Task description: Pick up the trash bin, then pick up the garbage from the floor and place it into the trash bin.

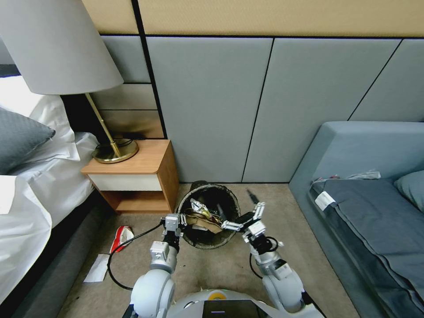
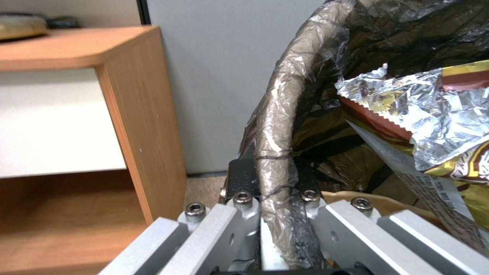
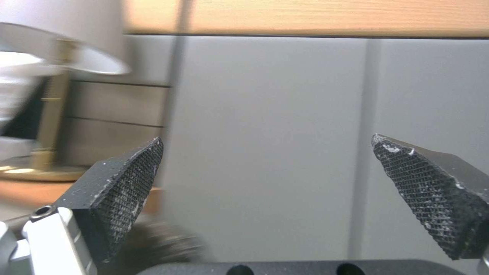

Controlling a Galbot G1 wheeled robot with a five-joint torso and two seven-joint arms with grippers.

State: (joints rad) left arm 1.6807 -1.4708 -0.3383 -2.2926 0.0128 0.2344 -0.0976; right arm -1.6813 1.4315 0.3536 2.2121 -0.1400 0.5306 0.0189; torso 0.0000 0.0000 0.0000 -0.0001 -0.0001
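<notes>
Trash bin: I see the trash bin (image 1: 208,240), a round bucket lined with crinkled black film folded over its rim, between my two grippers and tilted so its mouth faces my head camera.
Bin contents: a crumpled foil snack wrapper (image 2: 433,118), silver inside with yellow and brown print, lies in the bin on tan paper, just past the left gripper's fingers.
Left gripper: my left gripper (image 1: 176,221) is clamped on the bin's rim; in the left wrist view the film-wrapped rim (image 2: 275,152) runs straight between the closed metal fingers (image 2: 239,214).
Right gripper: my right gripper (image 1: 240,217) hovers at the opposite side of the rim, its jaws spread wide with nothing between them; its black pads (image 3: 127,183) are wedge-shaped with a fine cross-hatched grip.
Floor litter: a crushed red-and-white carton (image 1: 122,237) lies on the tan carpet off to the left of the left gripper, and a flat white paper (image 1: 97,268) lies nearer me beside the left arm.
Surroundings: a wooden nightstand (image 1: 137,176) with a white drawer front stands just beyond the left gripper, carrying a brass-based lamp (image 1: 115,150); a grey padded sofa (image 1: 366,185) sits well off past the right gripper.
</notes>
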